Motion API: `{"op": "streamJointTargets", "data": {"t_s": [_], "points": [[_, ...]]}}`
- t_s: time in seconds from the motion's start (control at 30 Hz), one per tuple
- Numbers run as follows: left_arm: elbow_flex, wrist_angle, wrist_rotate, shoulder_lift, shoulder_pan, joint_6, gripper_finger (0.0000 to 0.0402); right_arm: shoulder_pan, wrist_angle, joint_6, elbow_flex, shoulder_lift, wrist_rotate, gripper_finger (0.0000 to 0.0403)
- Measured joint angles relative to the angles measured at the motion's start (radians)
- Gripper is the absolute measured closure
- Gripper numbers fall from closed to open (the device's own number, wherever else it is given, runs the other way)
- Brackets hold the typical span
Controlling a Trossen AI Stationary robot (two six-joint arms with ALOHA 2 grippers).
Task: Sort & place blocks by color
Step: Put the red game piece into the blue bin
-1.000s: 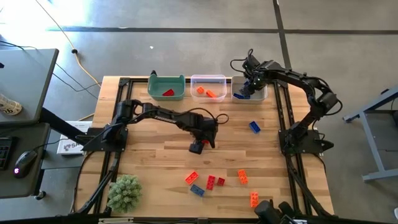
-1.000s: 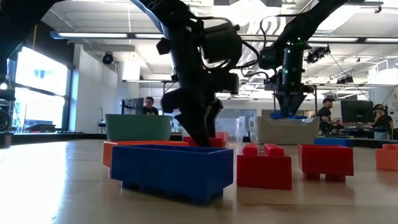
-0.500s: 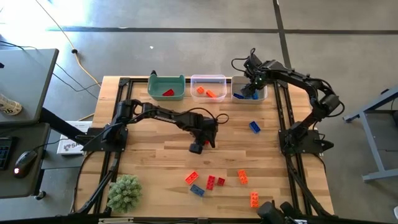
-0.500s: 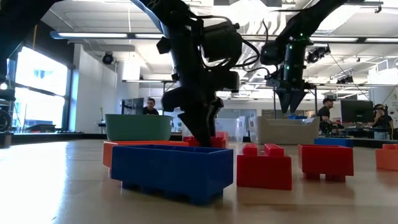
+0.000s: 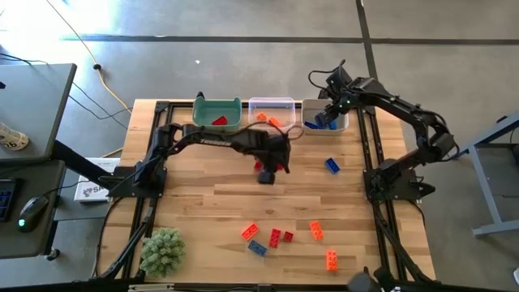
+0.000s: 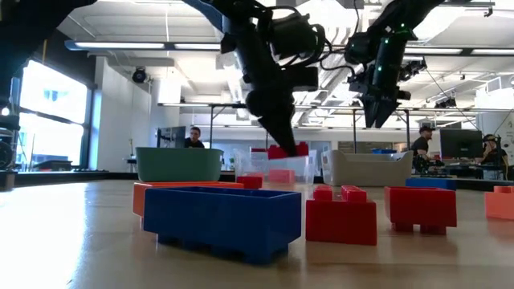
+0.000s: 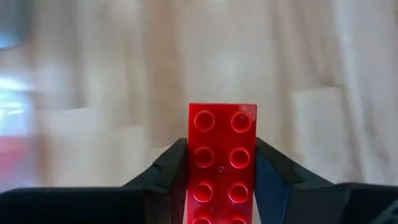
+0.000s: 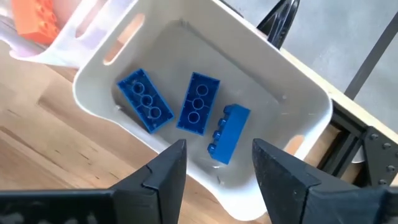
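Observation:
My left gripper (image 5: 266, 170) hangs over the middle of the table, shut on a red studded brick (image 7: 222, 155) that also shows in the low view (image 6: 287, 150). My right gripper (image 8: 217, 168) is open and empty above the grey bin (image 5: 324, 120). In that bin lie three blue bricks (image 8: 199, 102). One blue brick (image 5: 332, 165) lies flat on the table's right part. Several red, orange and blue bricks (image 5: 276, 236) lie near the near edge. The green bin holds a red brick (image 5: 219, 121), and the clear bin holds orange ones (image 5: 269, 120). My left gripper pinches the red brick by its two long sides (image 7: 191, 163), one finger on each. The fingers lie along the brick, whose free end reaches out past the fingertips (image 7: 176, 155). They come from above, slanting down. The brick is lifted clear of the table (image 6: 287, 150).
The green bin (image 5: 216, 114), clear bin (image 5: 271, 113) and grey bin stand in a row at the far edge. A fuzzy green ball (image 5: 162, 250) sits at the near left corner. Bare wood (image 5: 203, 203) lies between my left gripper and the near bricks.
My left gripper has risen from the table with the red brick and moved toward the far edge; the brick now hangs clear of the wood. My right gripper has risen out of the grey bin and tipped.

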State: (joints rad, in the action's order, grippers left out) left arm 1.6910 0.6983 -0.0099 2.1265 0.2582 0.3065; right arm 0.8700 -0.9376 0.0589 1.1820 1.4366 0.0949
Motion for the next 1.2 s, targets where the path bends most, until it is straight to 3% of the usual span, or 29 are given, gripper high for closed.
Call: {"op": "streamJointTargets", "data": {"t_s": [0.4, 0.8, 1.2], "points": [[0.133, 0.162, -0.185, -0.007, 0.196, -0.016, 0.0291, 0.0, -0.001, -0.041, 0.0, -0.031, -0.004, 0.0234], [0.125, 0.28, -0.174, -0.017, 0.437, -0.095, 0.0291, 0.0, 0.0, -0.031, 0.0, -0.031, -0.007, 0.0233], [0.125, 0.352, -0.171, -0.019, 0.552, -0.095, 0.0291, 0.0, -0.008, 0.166, 0.0, -0.031, -0.02, 0.0233]]}}
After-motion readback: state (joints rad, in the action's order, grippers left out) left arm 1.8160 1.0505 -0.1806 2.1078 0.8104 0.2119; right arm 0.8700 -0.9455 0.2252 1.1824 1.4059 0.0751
